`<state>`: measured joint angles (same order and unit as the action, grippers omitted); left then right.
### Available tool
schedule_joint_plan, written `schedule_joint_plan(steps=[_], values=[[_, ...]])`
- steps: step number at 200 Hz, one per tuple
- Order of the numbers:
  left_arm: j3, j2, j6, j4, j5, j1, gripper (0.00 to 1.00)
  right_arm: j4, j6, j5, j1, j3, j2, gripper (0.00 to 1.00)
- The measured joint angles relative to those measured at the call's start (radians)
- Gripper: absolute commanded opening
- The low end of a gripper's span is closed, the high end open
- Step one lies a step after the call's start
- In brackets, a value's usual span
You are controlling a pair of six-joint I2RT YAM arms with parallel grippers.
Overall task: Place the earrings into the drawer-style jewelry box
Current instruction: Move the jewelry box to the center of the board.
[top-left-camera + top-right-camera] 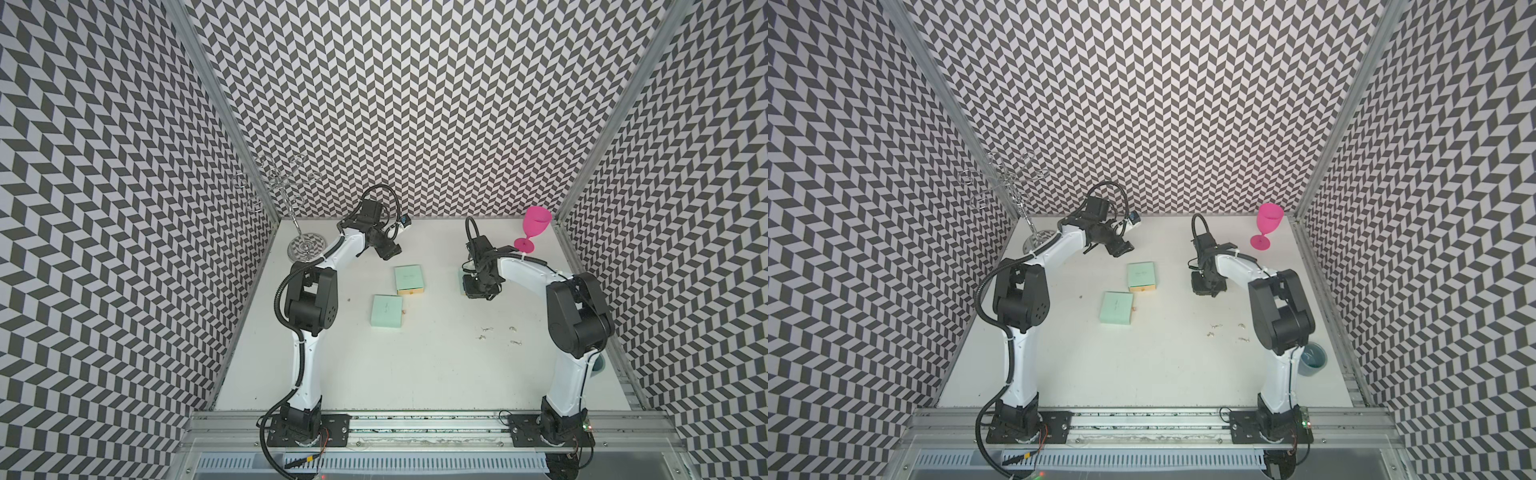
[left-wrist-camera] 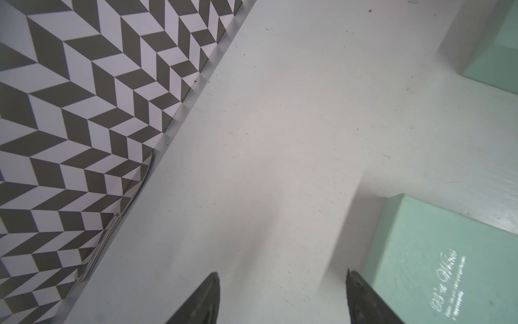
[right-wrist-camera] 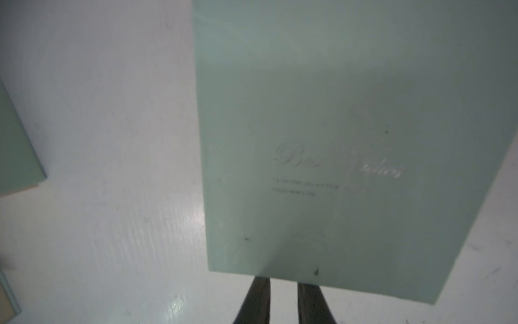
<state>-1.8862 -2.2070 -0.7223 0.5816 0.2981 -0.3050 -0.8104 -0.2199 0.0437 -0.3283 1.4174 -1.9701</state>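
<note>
White table: bare working surface between the two arm bases; every piece of the task lies on it.
Chrome wire stand: upright in the far corner on the left arm's side, well apart from the work. It is likely parked there out of the way.
Pink goblet: upright at the far edge behind the right arm, also clear of the work.
Mint boxes: far mint box and near mint box sit just beside each other mid-table, with a tan drawer edge showing on the far one's near side. The third mint box lies under the right wrist and is mostly hidden in both top views.
Left gripper: jaws wide apart with nothing between them, hovering over bare table beside the far mint box — probably idle, or placed to steady a box.
Right gripper: fingers close together with a slim gap, their tips hidden at the third mint box's edge. Whether they pinch a drawer pull I cannot tell. The low, edge-on pose would suit drawing a drawer out.
Earrings: tiny silvery pieces scattered on the table near the right arm, well apart from every box — none is in a drawer yet, so opening one comes first.
</note>
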Motion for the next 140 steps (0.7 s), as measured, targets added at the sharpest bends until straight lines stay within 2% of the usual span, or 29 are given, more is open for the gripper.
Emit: schedule_joint_plan(steps=[45,77,103,140], values=[[0.0,-0.027,-0.019,-0.001,-0.03,0.0,0.72,-0.005,0.031,-0.01,0.016,0.14,-0.092,0.2],[0.0,-0.061,-0.028,0.0,-0.049,-0.001,0.72,-0.003,0.04,0.011,0.017,0.182,-0.099,0.2],[0.01,-0.069,-0.05,0.0,-0.06,-0.01,0.7,0.002,0.043,0.055,0.017,0.137,-0.059,0.19],[0.061,-0.069,-0.097,-0.001,-0.069,-0.041,0.67,-0.005,0.036,0.095,0.016,0.006,0.091,0.19]])
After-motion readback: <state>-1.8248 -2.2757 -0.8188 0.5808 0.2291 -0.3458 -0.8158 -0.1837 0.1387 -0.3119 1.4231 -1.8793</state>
